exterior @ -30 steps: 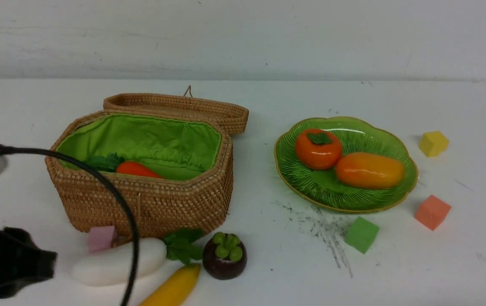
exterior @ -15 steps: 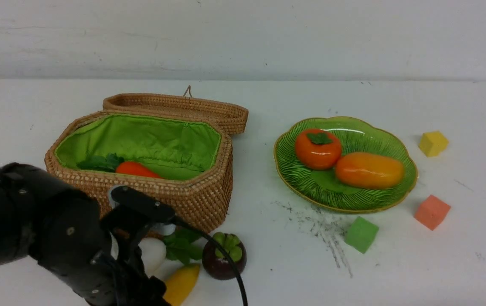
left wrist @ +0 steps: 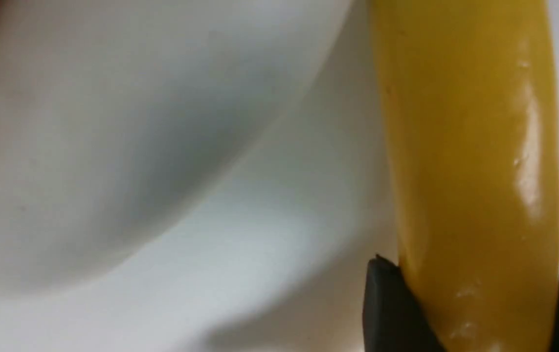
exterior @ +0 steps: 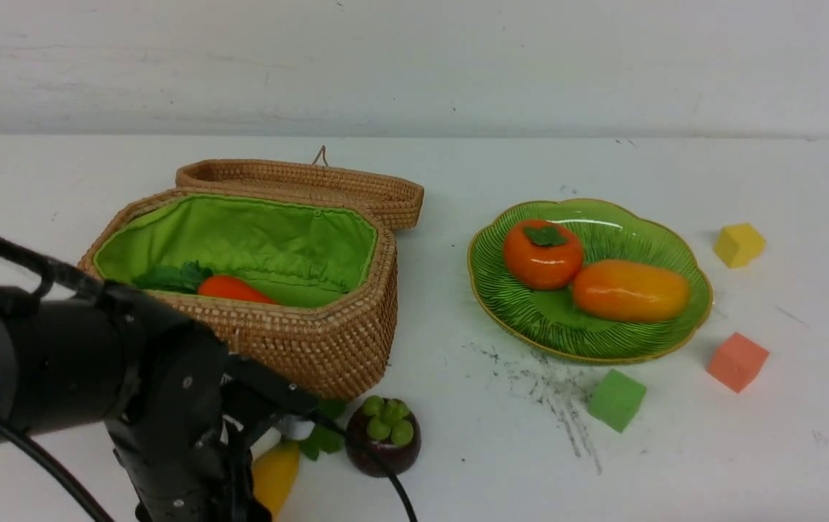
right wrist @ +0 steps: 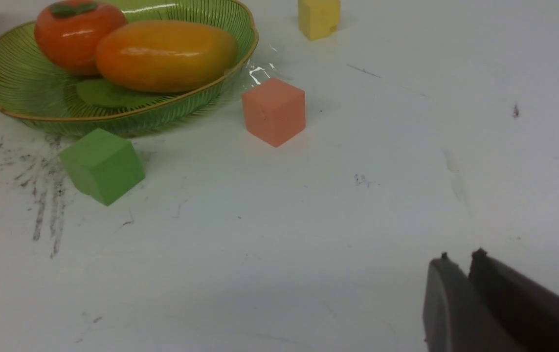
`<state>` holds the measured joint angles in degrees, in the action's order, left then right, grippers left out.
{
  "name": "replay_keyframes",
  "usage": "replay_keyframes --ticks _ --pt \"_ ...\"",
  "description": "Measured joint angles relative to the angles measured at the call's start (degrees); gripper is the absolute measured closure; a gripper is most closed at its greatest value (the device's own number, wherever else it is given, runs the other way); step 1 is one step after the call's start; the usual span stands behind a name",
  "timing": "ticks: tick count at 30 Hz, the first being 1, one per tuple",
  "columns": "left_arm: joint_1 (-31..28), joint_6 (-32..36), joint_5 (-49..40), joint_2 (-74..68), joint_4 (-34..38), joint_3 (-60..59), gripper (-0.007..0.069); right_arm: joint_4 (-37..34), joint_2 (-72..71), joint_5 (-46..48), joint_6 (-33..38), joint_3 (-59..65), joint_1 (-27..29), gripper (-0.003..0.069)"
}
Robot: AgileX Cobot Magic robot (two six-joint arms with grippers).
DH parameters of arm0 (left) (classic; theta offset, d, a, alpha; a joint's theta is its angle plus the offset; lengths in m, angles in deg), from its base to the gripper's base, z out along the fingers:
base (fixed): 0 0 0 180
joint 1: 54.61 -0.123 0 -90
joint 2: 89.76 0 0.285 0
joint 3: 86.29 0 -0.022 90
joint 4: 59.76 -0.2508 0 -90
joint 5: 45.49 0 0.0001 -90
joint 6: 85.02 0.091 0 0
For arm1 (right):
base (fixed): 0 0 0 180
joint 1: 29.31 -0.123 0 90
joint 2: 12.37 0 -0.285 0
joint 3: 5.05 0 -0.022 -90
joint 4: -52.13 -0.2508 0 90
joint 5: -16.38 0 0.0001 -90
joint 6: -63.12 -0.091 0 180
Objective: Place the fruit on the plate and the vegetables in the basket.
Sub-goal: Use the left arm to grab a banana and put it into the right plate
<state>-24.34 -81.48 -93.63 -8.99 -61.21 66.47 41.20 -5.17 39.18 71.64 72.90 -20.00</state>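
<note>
My left gripper (left wrist: 475, 274) is shut on the yellow banana (left wrist: 465, 146), one black finger pressed on each side. The banana lies on the table beside the white radish (left wrist: 113, 122). In the front view my left arm covers most of the radish; the banana's tip (exterior: 274, 471) and the radish leaves (exterior: 323, 438) show. The purple mangosteen (exterior: 384, 438) stands next to them. The persimmon (exterior: 542, 254) and mango (exterior: 630, 291) lie on the green plate (exterior: 516, 319). The carrot (exterior: 233, 288) lies in the open basket (exterior: 312, 348). My right gripper (right wrist: 460, 256) is shut and empty above bare table.
Foam cubes lie around the plate: yellow (exterior: 738, 244) at the far right, orange-pink (exterior: 737, 361) to its right front, green (exterior: 616, 399) in front. The basket's lid (exterior: 298, 181) lies open behind it. Dark scuff marks (exterior: 552, 384) streak the table.
My left arm has swung in from the left edge and come down over the radish and banana. Its jaws opened wider, then closed in on the banana. The right arm's view gives no earlier frame.
</note>
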Motion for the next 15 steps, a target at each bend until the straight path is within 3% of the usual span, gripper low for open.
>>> replay_keyframes --ticks 10,15 --pt "0.0 14.7 -17.0 3.6 11.7 11.3 0.0322 0.0 0.0 0.0 0.0 0.0 0.0 0.0570" --pt "0.0 22.5 -21.2 3.8 12.6 19.7 0.0322 0.0 0.0 0.0 0.0 0.0 0.0 0.0564"
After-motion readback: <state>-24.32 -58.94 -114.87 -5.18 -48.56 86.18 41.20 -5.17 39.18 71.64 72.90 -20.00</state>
